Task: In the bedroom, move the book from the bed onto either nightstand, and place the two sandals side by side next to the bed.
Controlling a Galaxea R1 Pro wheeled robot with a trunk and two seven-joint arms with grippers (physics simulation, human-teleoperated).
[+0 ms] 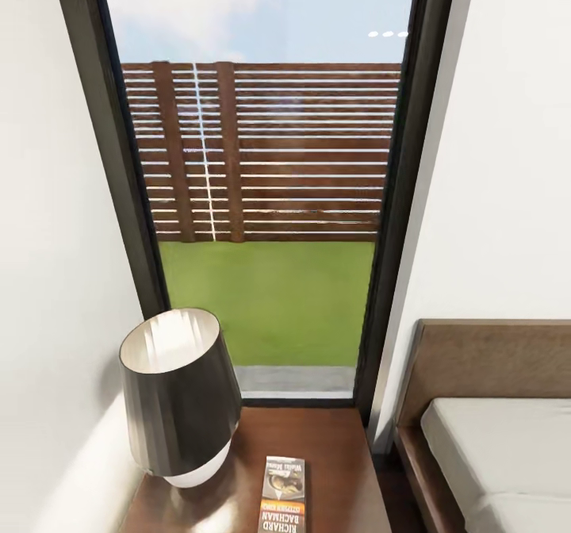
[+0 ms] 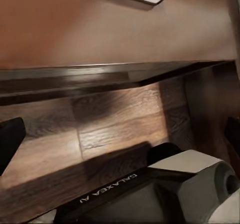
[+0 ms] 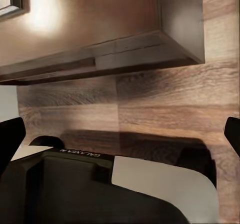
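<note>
Already the book (image 1: 283, 498) is lying flat on the nightstand (image 1: 333, 454), just beside the lamp (image 1: 181, 394), with the bed (image 1: 507, 446) to its right. I am judging it light, thin and stiff, best pinched across an overhanging edge, were it to need shifting. Both arms are hanging low before the nightstand, wrists facing the wood floor (image 3: 165, 104). My left pincer (image 2: 120, 139) and right pincer (image 3: 120, 139) are standing wide, holding nothing.

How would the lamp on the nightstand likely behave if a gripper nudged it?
The lamp looks top-heavy: its dark shade flares wide above a small white base, so a push high up could tip it. The glossy nightstand might let it slide instead. It stands close beside the book.
</note>
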